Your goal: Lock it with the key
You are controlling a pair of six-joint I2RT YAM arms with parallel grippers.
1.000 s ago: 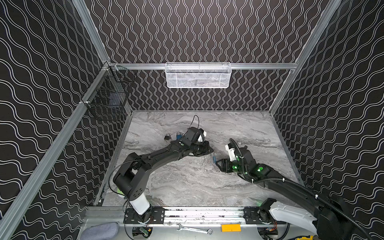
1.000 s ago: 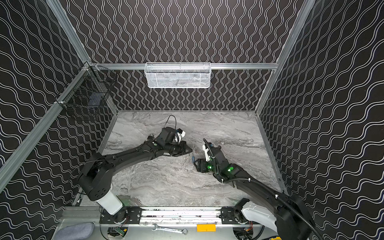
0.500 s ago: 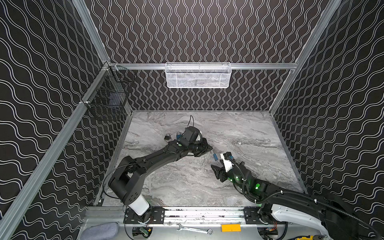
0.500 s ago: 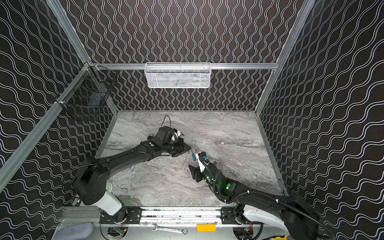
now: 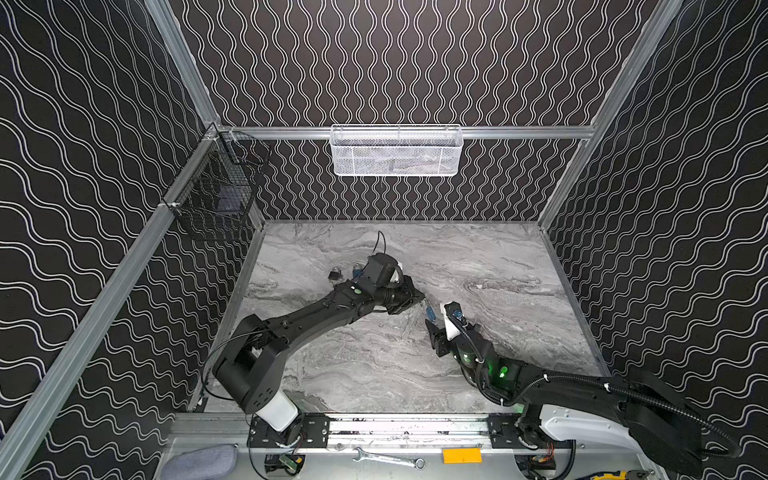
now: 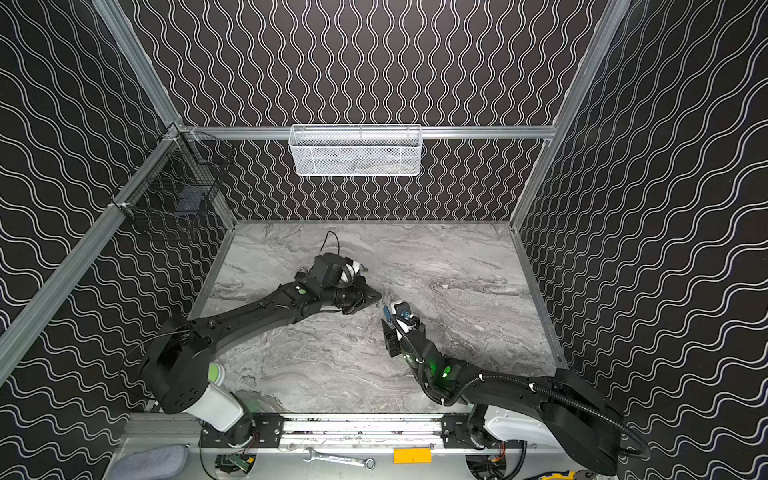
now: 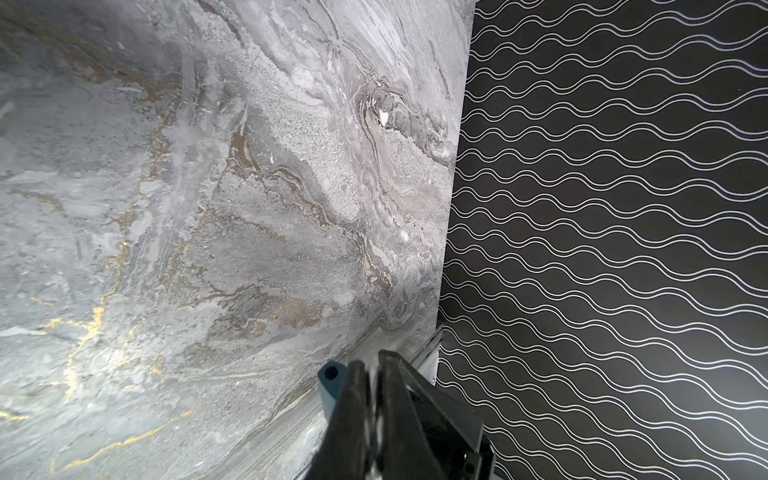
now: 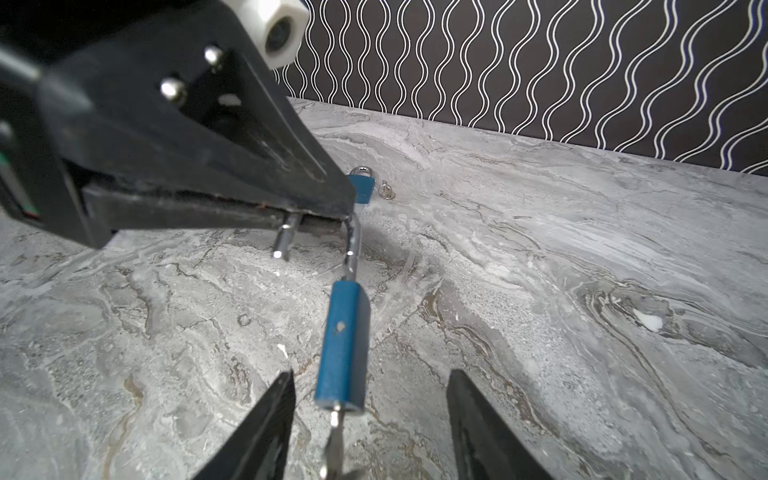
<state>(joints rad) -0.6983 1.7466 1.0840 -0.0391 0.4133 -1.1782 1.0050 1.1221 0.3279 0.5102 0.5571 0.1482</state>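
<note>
A small blue padlock point(image 8: 343, 345) hangs from its open steel shackle point(image 8: 352, 245), one shackle leg free of the body. My left gripper point(image 8: 332, 210) is shut on the top of that shackle. In both top views the left gripper point(image 5: 417, 297) point(image 6: 376, 298) holds the padlock point(image 5: 430, 313) point(image 6: 386, 312) just above mid-table. A key point(image 8: 334, 440) sticks out of the padlock's lower end. My right gripper point(image 8: 370, 374) is open, its fingers standing on either side of the key and the padlock's end, touching neither. The left wrist view shows shut fingers point(image 7: 357, 374) beside the blue body point(image 7: 330, 382).
A second blue padlock point(image 8: 360, 187) with a loose key point(image 8: 386, 192) lies behind the left gripper, and a black padlock point(image 5: 335, 274) lies beside it. A white mesh basket point(image 5: 397, 151) hangs on the back wall, a black wire basket point(image 5: 216, 195) on the left wall.
My right gripper has drawn back toward the front and shifted left, now lined up under the hanging padlock, its jaws a little narrower. The left gripper has kept its hold in nearly the same place.
</note>
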